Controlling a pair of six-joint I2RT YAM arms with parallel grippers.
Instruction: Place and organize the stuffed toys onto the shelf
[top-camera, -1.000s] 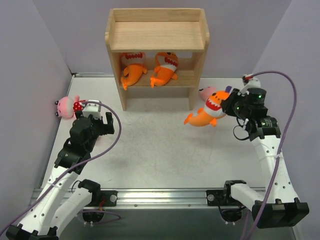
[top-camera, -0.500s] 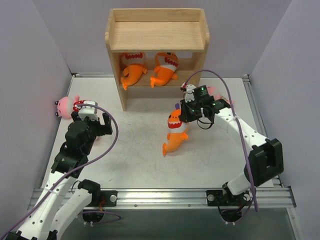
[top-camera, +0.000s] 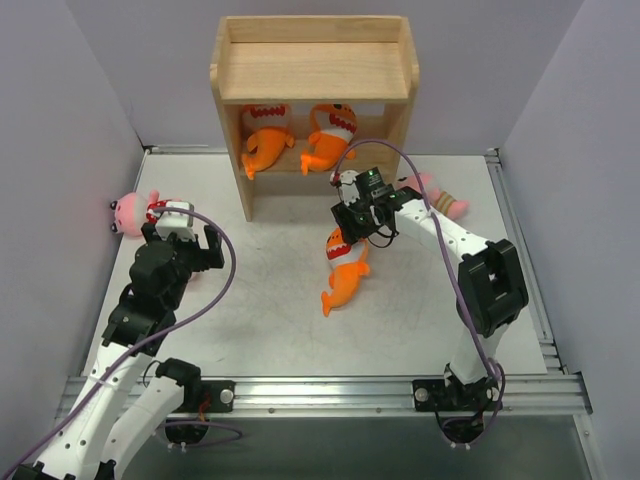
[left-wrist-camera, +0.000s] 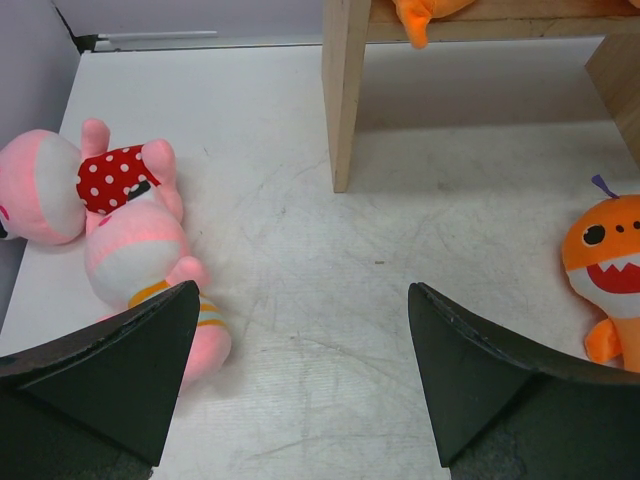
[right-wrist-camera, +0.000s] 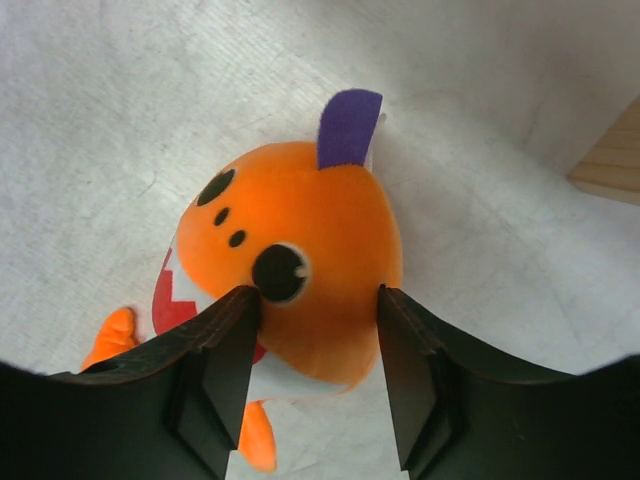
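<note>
**Fish let go by my right claw**

The fish (right-wrist-camera: 300, 270) lies on the table, its head between the fingers of my right claw (top-camera: 357, 222), just in front of the shelf (top-camera: 315, 72). A second fish (top-camera: 266, 142) and a third fish (top-camera: 330, 135) lie on the tier under the top. My left claw (left-wrist-camera: 300, 340) gapes wide and empty over the table (top-camera: 280, 320), near the polka-dot doll (left-wrist-camera: 85, 180) and the striped doll (left-wrist-camera: 150, 260). Another doll (top-camera: 440, 203) lies right of the shelf.
</note>
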